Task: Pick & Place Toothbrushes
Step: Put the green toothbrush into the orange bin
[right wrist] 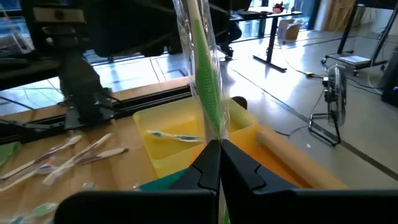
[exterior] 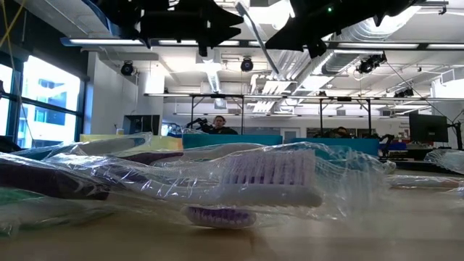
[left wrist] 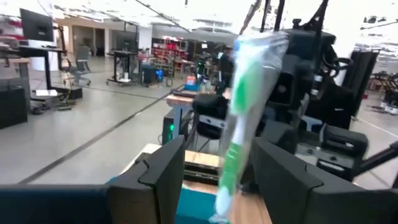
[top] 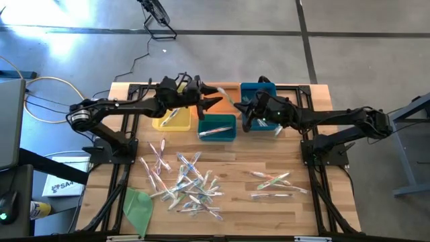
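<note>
Along the far table edge sit a yellow bin [top: 172, 119] w/ one brush inside, a teal bin [top: 217, 128] w/ one brush, and a blue bin [top: 259, 94], contents hidden by the right arm. Right gripper [right wrist: 219, 149] is pressed together on a green wrapped toothbrush [right wrist: 206, 87]; left gripper [left wrist: 217, 180] stands spread either side of it, contact unclear. The high, low and right wrist views show the loose toothbrushes [top: 185, 180] mid-table.

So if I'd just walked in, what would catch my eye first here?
Probably the two dark arms meeting above the bins at the far side of the table. The right gripper is pinched shut on a green wrapped toothbrush, which stands between the open fingers of the left gripper. Next, the loose heap of toothbrushes on the near part of the wooden table.
</note>
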{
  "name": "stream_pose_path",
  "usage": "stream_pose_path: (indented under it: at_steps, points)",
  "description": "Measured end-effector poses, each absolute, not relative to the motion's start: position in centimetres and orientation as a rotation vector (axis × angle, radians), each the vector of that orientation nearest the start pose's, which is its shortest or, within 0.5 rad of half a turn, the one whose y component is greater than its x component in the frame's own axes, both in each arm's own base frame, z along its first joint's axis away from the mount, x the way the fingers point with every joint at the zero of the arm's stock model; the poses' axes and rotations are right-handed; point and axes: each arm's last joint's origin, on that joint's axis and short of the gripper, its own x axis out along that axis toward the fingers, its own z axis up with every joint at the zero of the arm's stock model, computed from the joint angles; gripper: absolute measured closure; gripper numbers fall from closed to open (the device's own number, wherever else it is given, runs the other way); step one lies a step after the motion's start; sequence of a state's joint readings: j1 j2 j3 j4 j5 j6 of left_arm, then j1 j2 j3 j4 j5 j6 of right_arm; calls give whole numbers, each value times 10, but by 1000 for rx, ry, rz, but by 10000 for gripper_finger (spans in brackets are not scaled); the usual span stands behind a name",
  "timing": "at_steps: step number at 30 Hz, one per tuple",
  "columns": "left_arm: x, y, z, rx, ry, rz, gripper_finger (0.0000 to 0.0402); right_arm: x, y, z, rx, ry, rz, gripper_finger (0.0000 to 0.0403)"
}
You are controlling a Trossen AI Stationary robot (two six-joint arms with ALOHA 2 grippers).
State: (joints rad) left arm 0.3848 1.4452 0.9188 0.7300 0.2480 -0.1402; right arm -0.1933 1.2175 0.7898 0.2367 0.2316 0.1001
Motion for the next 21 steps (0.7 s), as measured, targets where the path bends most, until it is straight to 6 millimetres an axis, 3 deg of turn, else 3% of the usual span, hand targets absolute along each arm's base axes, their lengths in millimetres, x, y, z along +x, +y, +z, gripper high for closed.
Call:
stream_pose_path:
  at_steps: [4, 21]
  points:
    - [302, 110, 320, -55, -270, 111, 220, 264, -59, 286, 95, 171, -433, 401]
    - [316, 107, 313, -79, -284, 112, 220, 265, -57, 286, 97, 172, -403, 401]
